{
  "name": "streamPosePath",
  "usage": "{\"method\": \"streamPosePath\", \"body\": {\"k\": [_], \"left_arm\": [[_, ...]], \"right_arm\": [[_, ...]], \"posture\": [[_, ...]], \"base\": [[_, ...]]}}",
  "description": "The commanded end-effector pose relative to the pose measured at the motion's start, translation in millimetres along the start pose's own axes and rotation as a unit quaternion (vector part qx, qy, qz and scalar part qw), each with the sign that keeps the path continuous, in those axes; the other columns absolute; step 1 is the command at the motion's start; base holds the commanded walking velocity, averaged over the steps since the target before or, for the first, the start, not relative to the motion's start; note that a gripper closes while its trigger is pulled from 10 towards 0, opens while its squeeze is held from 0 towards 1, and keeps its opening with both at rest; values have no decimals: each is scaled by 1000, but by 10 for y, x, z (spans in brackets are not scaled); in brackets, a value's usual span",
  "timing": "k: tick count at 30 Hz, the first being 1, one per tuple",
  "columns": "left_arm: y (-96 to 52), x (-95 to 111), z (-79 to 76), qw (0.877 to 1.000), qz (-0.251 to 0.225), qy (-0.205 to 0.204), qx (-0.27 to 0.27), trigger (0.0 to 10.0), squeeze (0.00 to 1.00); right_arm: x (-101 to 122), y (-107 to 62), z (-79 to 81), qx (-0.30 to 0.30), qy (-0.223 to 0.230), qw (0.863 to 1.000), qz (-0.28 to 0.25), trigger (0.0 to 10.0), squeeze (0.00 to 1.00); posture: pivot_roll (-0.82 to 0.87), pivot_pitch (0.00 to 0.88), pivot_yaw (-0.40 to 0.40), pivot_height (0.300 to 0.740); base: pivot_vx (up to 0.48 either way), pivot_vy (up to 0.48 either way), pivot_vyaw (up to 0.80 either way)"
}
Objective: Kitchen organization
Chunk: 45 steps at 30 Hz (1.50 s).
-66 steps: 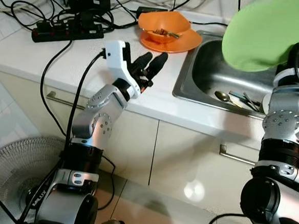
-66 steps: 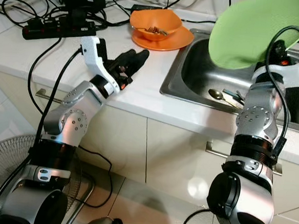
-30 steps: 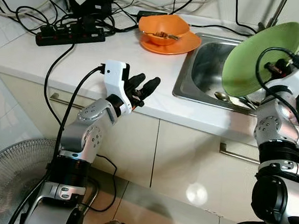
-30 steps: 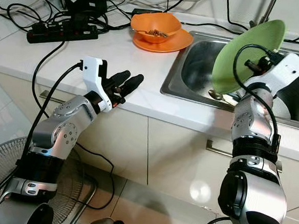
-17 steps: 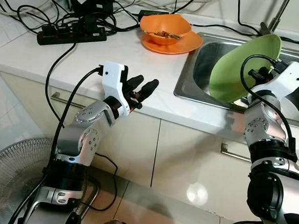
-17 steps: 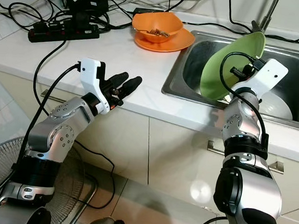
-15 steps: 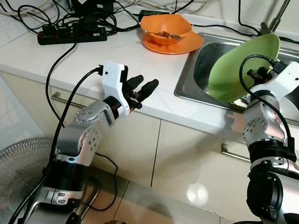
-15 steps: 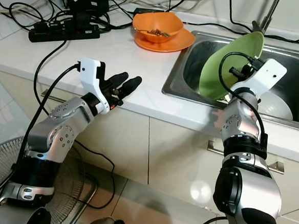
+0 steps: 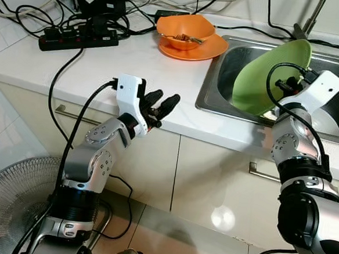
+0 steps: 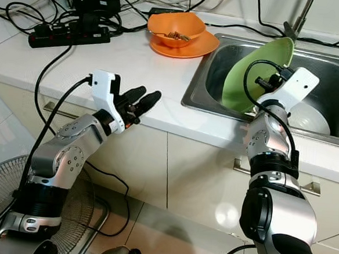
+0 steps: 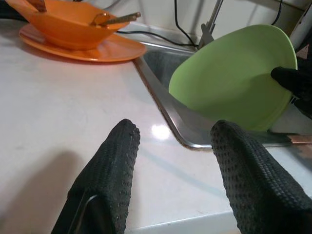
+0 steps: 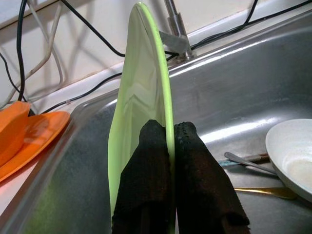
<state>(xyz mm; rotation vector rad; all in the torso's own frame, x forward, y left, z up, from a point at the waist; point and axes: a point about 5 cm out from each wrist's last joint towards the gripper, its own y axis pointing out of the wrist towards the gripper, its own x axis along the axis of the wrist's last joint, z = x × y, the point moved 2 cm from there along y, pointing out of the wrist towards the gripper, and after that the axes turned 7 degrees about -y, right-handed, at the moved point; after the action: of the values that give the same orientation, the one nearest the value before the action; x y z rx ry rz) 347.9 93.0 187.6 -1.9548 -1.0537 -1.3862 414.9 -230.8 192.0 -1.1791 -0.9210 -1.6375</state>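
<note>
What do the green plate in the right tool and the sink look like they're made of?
Green plate: probably plastic or melamine, going by its thin rim, uniform matte color and soft sheen. It is pinched on edge by the right tool. Sink: looks like brushed stainless steel, grey with streaky reflections.

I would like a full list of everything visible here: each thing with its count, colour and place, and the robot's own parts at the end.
green plate: 1, green, held on edge over the sink
sink: 1, steel, set in the counter on the right
orange bowl: 1, orange, on the orange plate, cutlery inside
orange plate: 1, orange, on the counter beside the sink
white dish: 1, white, in the sink
cutlery: several pieces, metal, on the sink bottom
power strip: 1, black, far left on the counter, among cables
fan: 1, grey, on the floor, left
left gripper: black fingers, open, over the counter edge
right gripper: black fingers, clamped on the green plate's rim
</note>
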Motion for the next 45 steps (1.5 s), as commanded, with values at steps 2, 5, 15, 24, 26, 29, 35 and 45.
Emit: {"method": "streamPosePath", "body": {"k": [2, 5, 15, 24, 26, 29, 35, 45], "left_arm": [[-26, 3, -23, 1000, 3, 10, 1, 10000, 0], [-26, -5, -26, 1000, 4, 9, 1, 10000, 0], [-39, -33, -48, 1000, 10, 7, -1, 10000, 0], [-43, -45, -67, 1000, 12, 5, -2, 10000, 0], [-41, -39, -66, 1000, 11, 5, -1, 10000, 0], [-35, -34, -51, 1000, 8, 7, 3, 10000, 0], [-9, 37, 63, 997, -25, 46, 52, 10000, 0], [53, 358, 166, 966, -131, 168, 145, 10000, 0]], "right_arm": [[24, 4, 110, 18, 1, 1000, -8, 10000, 153], [12, 1, 115, 19, 2, 1000, -5, 10000, 137], [-70, -27, 159, 27, 2, 1000, 6, 10000, 922], [-112, -44, 216, 35, 4, 999, 12, 10000, 0], [-109, -44, 215, 35, 4, 999, 12, 10000, 0], [-82, -45, 228, 39, 7, 999, 4, 10000, 0], [41, -86, 373, 83, -16, 995, -44, 10000, 0], [353, -427, 642, 174, -101, 960, -198, 10000, 0]], "posture": [[60, 71, 52, 740], [60, 72, 54, 740], [70, 76, 55, 740], [70, 78, 54, 740], [68, 79, 54, 740], [65, 81, 54, 740], [58, 83, 54, 740], [37, 77, 53, 740]], "base": [[0, 0, 0], [0, 0, 0], [0, 0, 0], [0, 0, 0], [0, 0, 0], [0, 0, 0], [0, 0, 0], [0, 0, 0]]}}
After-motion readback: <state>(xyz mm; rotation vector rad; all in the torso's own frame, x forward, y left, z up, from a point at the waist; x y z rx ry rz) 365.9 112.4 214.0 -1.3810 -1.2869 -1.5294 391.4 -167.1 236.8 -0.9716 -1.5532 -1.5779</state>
